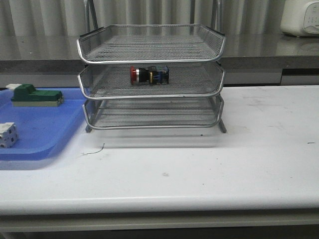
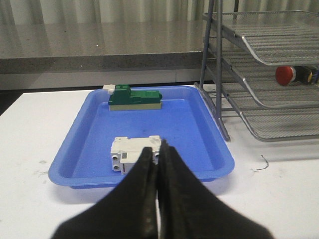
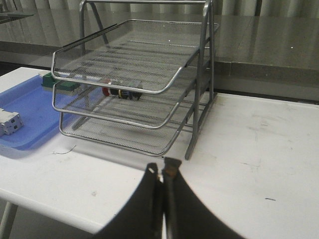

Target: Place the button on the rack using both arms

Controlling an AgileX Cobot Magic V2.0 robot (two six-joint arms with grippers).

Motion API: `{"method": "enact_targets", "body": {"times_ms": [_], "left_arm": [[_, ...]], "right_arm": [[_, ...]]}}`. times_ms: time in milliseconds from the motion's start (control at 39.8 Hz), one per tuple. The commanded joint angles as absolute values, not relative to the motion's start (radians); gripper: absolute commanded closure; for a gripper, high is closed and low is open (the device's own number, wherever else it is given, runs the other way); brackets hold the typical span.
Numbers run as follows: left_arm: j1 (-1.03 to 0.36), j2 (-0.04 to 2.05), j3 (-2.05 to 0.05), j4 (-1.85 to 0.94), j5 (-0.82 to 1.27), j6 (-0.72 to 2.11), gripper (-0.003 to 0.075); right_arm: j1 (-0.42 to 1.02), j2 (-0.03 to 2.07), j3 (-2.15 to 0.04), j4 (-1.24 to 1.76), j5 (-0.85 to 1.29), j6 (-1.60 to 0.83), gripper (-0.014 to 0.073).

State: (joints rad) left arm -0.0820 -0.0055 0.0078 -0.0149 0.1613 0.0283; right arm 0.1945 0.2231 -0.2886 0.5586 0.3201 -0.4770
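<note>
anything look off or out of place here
Nothing much. The button lies on its side on the rack's middle tier, and a small stray wire-like bit sits on the table in front of the rack.

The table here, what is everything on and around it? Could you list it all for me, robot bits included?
rack: one, silver wire mesh, three tiers, standing at the middle back of the table.
button: one, red head with a black body, lying on its side on the rack's middle tier.
tray: one, blue plastic, flat on the table left of the rack.
green-and-white block: one, at the far end of the tray.
white block: one, at the near end of the tray.
table: one, white, scuffed.
bit of wire: one, thin and dark, on the table in front of the rack.
white appliance: one, on the grey counter behind, top right.
left pincer: one, black, closed, empty, facing the tray.
right pincer: one, black, closed, empty, facing the rack.
</note>
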Motion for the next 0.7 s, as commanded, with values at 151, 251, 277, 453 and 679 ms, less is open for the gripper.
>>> {"method": "enact_targets", "body": {"times_ms": [151, 251, 277, 453, 679], "left_arm": [[-0.079, -0.028, 0.017, -0.024, 0.069, 0.020, 0.0739], [-0.079, -0.028, 0.017, -0.024, 0.069, 0.020, 0.0739], [-0.079, -0.028, 0.017, -0.024, 0.069, 0.020, 0.0739], [-0.079, -0.028, 0.017, -0.024, 0.069, 0.020, 0.0739], [-0.079, -0.028, 0.017, -0.024, 0.069, 0.020, 0.0739]], "right_arm": [[0.187, 0.230, -0.318, 0.576, 0.249, -0.478, 0.0653], [0.187, 0.230, -0.318, 0.576, 0.249, -0.478, 0.0653], [0.187, 0.230, -0.318, 0.576, 0.249, -0.478, 0.0653], [0.187, 0.230, -0.318, 0.576, 0.249, -0.478, 0.0653], [0.186, 0.228, -0.284, 0.492, 0.214, -0.473, 0.0653]]}}
